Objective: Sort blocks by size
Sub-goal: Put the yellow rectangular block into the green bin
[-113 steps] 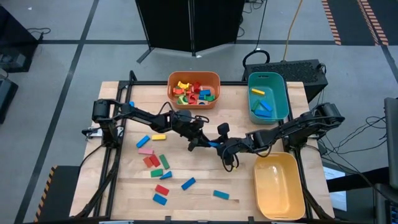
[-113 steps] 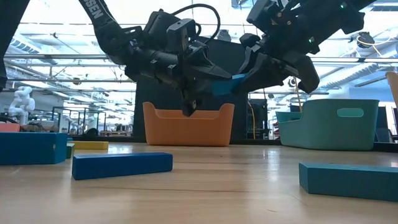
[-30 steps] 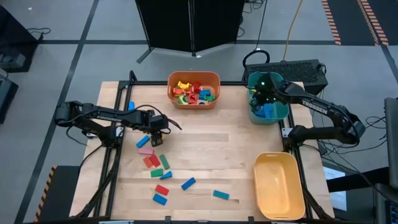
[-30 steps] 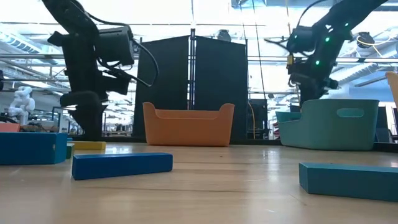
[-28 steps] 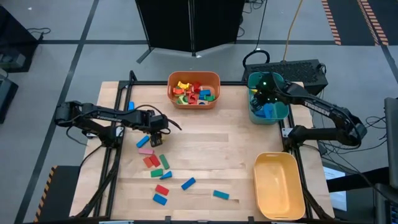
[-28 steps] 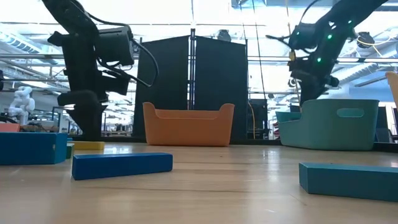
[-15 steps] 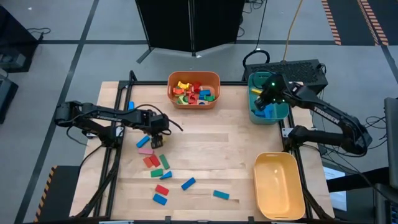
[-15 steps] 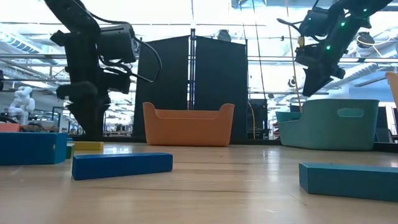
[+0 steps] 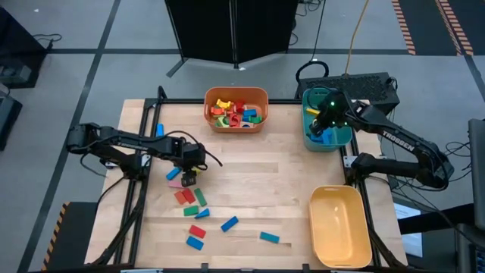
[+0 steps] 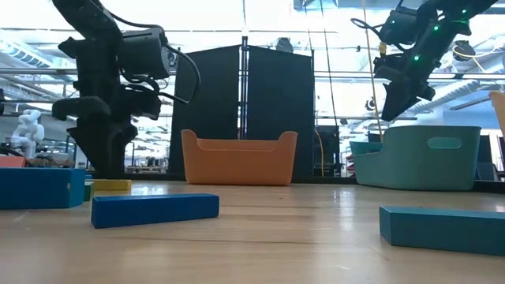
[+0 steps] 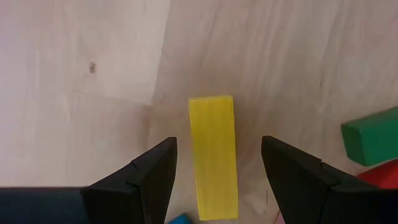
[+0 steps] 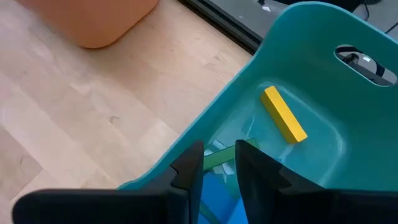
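The left arm reaches across the table's left side, its left gripper (image 11: 214, 171) pointed straight down with fingers spread either side of a yellow block (image 11: 214, 156), gripping nothing. That block lies flat on the wooden table (image 9: 258, 174), its long axis running along the gap between the fingers; it is a plain, narrow bright-yellow rectangle. The right gripper (image 12: 217, 163) hangs over the teal bin (image 12: 323, 112), fingers slightly parted and empty.
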